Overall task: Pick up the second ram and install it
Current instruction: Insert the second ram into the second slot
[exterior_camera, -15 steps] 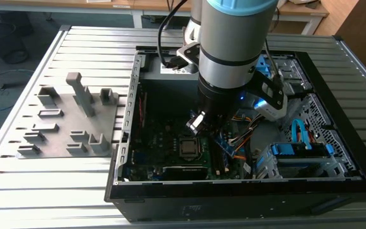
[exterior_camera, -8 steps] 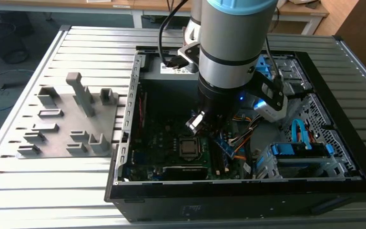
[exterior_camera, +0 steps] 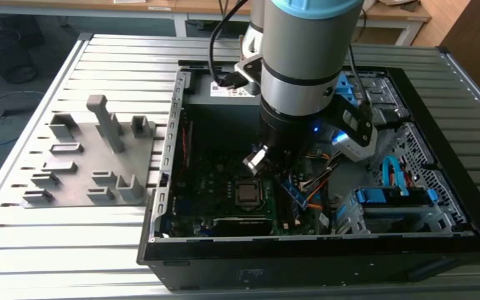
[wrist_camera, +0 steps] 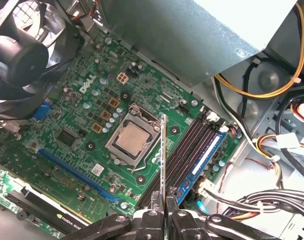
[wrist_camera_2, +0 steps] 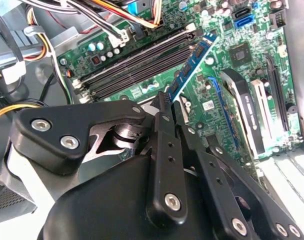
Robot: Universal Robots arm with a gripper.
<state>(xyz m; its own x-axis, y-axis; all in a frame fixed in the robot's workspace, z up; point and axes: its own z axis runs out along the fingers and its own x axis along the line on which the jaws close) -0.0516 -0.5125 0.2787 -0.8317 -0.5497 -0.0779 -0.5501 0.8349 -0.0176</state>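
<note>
Second ram (wrist_camera: 163, 150) above motherboard (wrist_camera: 77, 115), near memory slots (wrist_camera: 184, 150), inside case (exterior_camera: 173, 125).

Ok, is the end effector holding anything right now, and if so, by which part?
Yes. The end effector is shut on the second ram, pinching the stick near its middle between its fingertips. Both ends jut out free over the motherboard.
</note>
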